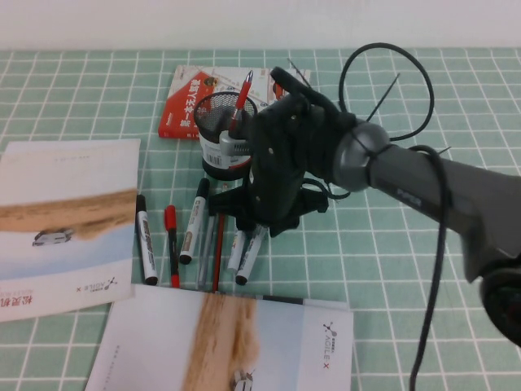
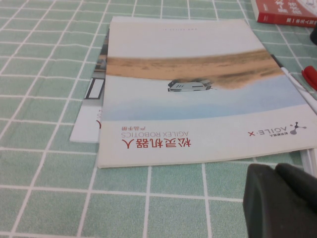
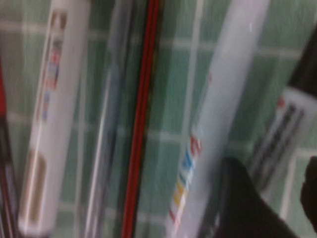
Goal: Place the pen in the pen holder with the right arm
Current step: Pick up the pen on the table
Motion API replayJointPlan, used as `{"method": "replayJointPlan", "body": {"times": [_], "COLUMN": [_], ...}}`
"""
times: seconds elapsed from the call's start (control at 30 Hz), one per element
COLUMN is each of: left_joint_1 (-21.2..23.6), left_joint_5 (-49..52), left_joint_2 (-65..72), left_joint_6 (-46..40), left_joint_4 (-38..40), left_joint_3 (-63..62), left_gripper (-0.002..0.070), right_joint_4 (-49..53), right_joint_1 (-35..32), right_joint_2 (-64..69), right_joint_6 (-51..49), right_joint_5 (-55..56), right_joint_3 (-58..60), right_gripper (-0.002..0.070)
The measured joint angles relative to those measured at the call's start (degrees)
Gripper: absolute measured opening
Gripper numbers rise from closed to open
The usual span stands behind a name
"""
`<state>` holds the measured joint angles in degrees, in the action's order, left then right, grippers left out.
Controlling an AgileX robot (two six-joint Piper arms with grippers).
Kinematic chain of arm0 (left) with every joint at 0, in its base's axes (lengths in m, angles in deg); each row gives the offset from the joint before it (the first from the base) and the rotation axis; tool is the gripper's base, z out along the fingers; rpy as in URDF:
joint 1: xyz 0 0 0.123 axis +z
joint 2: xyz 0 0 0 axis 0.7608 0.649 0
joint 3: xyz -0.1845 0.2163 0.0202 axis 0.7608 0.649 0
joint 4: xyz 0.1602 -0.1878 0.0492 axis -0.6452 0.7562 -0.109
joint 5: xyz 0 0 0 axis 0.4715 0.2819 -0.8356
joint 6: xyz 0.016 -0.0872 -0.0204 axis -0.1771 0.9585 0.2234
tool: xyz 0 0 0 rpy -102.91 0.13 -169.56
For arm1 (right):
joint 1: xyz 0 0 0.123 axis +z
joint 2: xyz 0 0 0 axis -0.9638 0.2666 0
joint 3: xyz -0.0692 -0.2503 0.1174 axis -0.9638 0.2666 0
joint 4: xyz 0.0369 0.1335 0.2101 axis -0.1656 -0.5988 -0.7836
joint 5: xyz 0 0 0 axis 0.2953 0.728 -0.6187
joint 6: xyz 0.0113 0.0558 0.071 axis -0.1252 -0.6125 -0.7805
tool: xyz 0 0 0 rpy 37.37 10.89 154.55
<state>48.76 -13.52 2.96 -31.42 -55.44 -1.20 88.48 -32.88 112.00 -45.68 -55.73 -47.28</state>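
Observation:
The pen (image 3: 278,136), a white marker with grey print and a black cap, lies on the green mat in a row of pens. In the right wrist view my right gripper (image 3: 280,198) is open just above it, with one dark finger on each side. In the high view the right arm reaches down over the row, its gripper (image 1: 273,221) is mostly hidden by the wrist, and the pen (image 1: 251,256) sticks out below it. The black mesh pen holder (image 1: 215,122) stands just behind, with a red pen in it. My left gripper (image 2: 280,201) is shut and empty, low over the mat.
Other pens lie beside the pen: an all-white marker (image 3: 218,104), thin red pen (image 3: 143,119), black-capped markers (image 1: 145,238) (image 1: 194,221), red pen (image 1: 172,244). Booklets lie at left (image 1: 57,220) and front (image 1: 220,342). A red book (image 1: 183,106) lies behind the holder.

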Motion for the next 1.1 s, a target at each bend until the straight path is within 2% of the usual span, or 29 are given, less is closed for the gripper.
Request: {"method": "replayJointPlan", "body": {"times": [0.13, 0.33, 0.47, 0.6, 0.93, 1.1], "left_joint_1": [0.0, 0.0, 0.0, 0.0, 0.0, 0.0], "left_joint_5": [0.0, 0.0, 0.0, 0.0, 0.0, 0.0], "left_joint_2": [0.0, 0.0, 0.0, 0.0, 0.0, 0.0], "left_joint_6": [0.0, 0.0, 0.0, 0.0, 0.0, 0.0], "left_joint_4": [0.0, 0.0, 0.0, 0.0, 0.0, 0.0], "left_joint_3": [0.0, 0.0, 0.0, 0.0, 0.0, 0.0], "left_gripper": [-0.0004, -0.0004, -0.0004, -0.0004, -0.0004, -0.0004], "right_joint_4": [1.19, 2.34, 2.73, 3.23, 3.19, 5.46], "right_joint_1": [0.0, 0.03, 0.03, 0.03, 0.03, 0.03], "right_joint_2": [3.11, 5.76, 6.0, 6.1, 2.61, -8.29], "right_joint_6": [-1.39, -1.39, -1.39, -0.64, 4.19, 4.58], "right_joint_5": [-1.26, -4.21, -5.53, -7.27, -10.29, -1.07], "right_joint_3": [-4.63, -8.06, -8.71, -8.72, -6.28, 5.17], "right_gripper": [0.0276, 0.0279, 0.0215, 0.0109, 0.0111, 0.0111]}}
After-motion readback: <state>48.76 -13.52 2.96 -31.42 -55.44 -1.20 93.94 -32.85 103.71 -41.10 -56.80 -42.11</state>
